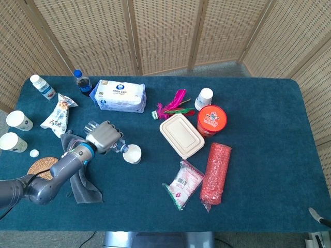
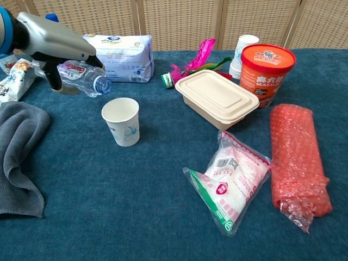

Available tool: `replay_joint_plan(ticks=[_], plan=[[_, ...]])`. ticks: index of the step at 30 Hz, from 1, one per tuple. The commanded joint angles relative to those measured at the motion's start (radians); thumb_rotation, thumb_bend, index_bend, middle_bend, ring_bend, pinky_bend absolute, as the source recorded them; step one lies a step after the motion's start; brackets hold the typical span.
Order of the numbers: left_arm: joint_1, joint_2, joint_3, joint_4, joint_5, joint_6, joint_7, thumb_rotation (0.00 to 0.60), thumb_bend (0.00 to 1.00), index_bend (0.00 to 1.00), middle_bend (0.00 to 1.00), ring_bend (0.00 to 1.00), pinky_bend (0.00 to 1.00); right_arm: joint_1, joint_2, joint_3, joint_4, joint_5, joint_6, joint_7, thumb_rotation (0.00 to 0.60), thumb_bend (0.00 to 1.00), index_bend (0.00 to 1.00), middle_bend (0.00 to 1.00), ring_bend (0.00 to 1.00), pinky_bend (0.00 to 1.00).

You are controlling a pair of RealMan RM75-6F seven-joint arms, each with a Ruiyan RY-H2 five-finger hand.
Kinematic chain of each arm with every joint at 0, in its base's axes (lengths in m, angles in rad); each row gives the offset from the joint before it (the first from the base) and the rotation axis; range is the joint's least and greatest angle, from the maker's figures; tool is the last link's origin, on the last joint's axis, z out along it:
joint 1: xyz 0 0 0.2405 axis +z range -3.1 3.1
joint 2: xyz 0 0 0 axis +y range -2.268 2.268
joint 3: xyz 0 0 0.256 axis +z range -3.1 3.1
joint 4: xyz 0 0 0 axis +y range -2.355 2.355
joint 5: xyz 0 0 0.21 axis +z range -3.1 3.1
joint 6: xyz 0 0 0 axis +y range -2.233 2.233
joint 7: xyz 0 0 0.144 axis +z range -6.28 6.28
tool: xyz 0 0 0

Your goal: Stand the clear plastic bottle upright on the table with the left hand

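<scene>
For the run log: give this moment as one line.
left hand: holds bottle | bottle: tilted, uncapped, mouth beside paper cup | right hand: unseen | upright: not yet

We see a table (image 1: 258,103) covered in dark teal cloth, backed on the far side by a folding woven-cane screen (image 1: 165,31) with wooden frames, under even, bright light; grey floor (image 1: 222,68) shows beyond.

Smooth, satin-grey metallic left hand (image 2: 51,39) grips the clear, glossy plastic bottle (image 2: 81,77). Matt white paper cup (image 2: 120,120) sits on the dark teal, felt-like cloth table cover (image 2: 136,206). Soft grey cloth towel (image 2: 19,157) looks nubbly. Red bubble-wrap roll (image 2: 298,163) glistens, bumpy. Beige lunch box (image 2: 217,98) shows a matt, smooth lid. Woven wicker screens (image 1: 170,31) look rough.
</scene>
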Motion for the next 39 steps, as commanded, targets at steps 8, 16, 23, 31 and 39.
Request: replay_joint_plan(ticks=[8, 16, 23, 31, 39], plan=[[0.188, -0.015, -0.085, -0.035, 0.074, 0.139, -0.265, 0.6, 0.59, 0.29, 0.37, 0.36, 0.41, 0.011, 0.012, -0.005, -0.03, -0.016, -0.01, -0.02, 0.6, 0.0, 0.0, 0.0, 0.0, 0.0], [0.33, -0.009, -0.175, -0.085, 0.158, 0.201, -0.553, 0.6, 0.58, 0.26, 0.36, 0.36, 0.42, 0.025, 0.007, -0.009, -0.05, -0.024, -0.027, -0.043, 0.6, 0.0, 0.0, 0.0, 0.0, 0.0], [0.432, 0.012, -0.233, -0.137, 0.239, 0.164, -0.845, 0.6, 0.56, 0.25, 0.34, 0.34, 0.4, 0.033, 0.004, -0.01, -0.056, -0.024, -0.035, -0.051, 0.6, 0.0, 0.0, 0.0, 0.0, 0.0], [0.525, 0.03, -0.261, -0.149, 0.367, 0.092, -1.146, 0.6, 0.56, 0.24, 0.33, 0.33, 0.37, 0.044, -0.004, -0.013, -0.049, -0.025, -0.053, -0.043, 0.6, 0.0, 0.0, 0.0, 0.0, 0.0], [0.602, 0.016, -0.244, -0.093, 0.536, 0.102, -1.342, 0.6, 0.56, 0.23, 0.31, 0.29, 0.31, 0.047, -0.005, -0.015, -0.047, -0.025, -0.054, -0.041, 0.6, 0.0, 0.0, 0.0, 0.0, 0.0]])
